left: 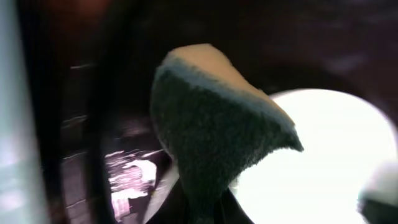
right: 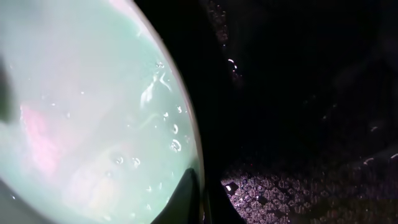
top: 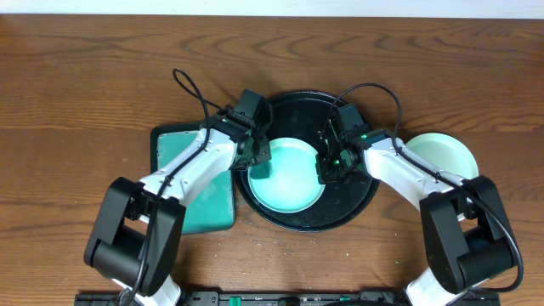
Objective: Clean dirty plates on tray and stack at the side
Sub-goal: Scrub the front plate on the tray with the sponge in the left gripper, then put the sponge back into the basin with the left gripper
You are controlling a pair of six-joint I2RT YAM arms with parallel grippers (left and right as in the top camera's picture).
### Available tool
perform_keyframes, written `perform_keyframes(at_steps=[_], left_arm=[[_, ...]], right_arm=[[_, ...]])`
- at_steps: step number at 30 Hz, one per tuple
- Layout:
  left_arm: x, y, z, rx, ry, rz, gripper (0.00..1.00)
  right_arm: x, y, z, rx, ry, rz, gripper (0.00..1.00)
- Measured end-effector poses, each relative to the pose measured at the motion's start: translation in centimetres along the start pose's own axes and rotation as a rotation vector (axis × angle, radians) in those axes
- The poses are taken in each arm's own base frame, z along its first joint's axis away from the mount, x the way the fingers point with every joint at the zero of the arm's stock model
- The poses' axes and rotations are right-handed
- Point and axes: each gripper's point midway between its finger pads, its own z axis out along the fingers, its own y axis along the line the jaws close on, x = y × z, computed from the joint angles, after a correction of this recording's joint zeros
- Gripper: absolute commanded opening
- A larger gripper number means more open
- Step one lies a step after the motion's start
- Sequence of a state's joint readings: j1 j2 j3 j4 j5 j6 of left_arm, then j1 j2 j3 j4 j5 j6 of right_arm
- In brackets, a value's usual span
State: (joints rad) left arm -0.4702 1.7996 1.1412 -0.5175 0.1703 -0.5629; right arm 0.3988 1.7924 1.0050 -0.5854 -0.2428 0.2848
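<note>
The black tray [top: 357, 200] sits at frame centre, with bare surface [top: 85, 85] wide open across the upper frame and far left. A teal tray [top: 170, 144] crowds its left rim. One mint plate [top: 289, 183] lies in the black tray's lower left, nearly touching the rim there.

The left hand [top: 257, 157] hangs over the plate's upper-left edge, closed on a dark sponge [left: 211, 124]. The right hand [top: 330, 166] pinches the plate's right rim, one finger [right: 186, 196] showing over it. A second plate [top: 446, 153] rests on the surface right of the tray, partly under the right arm.
</note>
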Motion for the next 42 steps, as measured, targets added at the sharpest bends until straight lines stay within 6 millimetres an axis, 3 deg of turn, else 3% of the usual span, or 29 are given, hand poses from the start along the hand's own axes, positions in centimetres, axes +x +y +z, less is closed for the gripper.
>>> perform_keyframes(at_steps=[6, 15, 19, 22, 28, 37, 39, 40, 42], left_arm=[[2.0, -3.3, 2.3, 0.096, 0.067, 0.078, 0.07], [6.0, -8.1, 2.7, 0.218, 0.15, 0.194, 0.07], [7.6, -9.0, 2.5, 0.266, 0.209, 0.227, 0.07], [8.2, -8.6, 2.4, 0.267, 0.251, 0.216, 0.07], [8.1, -4.8, 0.4, 0.161, 0.283, 0.152, 0.07], [1.5, 4.3, -10.8, -0.046, -0.055, -0.026, 0.08], [0.8, 7.1, -12.1, -0.128, -0.101, -0.078, 0.13], [0.4, 8.4, -12.4, -0.167, -0.118, -0.101, 0.22], [-0.2, 10.5, -12.4, -0.228, -0.142, -0.144, 0.27]], right_arm=[[0.0, 0.0, 0.0, 0.002, 0.0, 0.0, 0.01], [0.0, -0.1, 0.0, 0.005, -0.002, -0.002, 0.01], [0.0, -0.1, 0.0, 0.005, -0.002, -0.004, 0.01], [0.0, -0.1, 0.0, 0.005, -0.002, -0.004, 0.01], [0.0, -0.1, 0.0, 0.006, -0.001, -0.004, 0.01], [0.0, -0.1, 0.0, 0.006, -0.001, -0.004, 0.01], [-0.1, -0.1, 0.0, 0.006, -0.002, -0.004, 0.01], [-0.1, -0.1, 0.0, 0.006, -0.002, -0.004, 0.01], [-0.1, -0.1, 0.0, 0.005, -0.003, -0.005, 0.01]])
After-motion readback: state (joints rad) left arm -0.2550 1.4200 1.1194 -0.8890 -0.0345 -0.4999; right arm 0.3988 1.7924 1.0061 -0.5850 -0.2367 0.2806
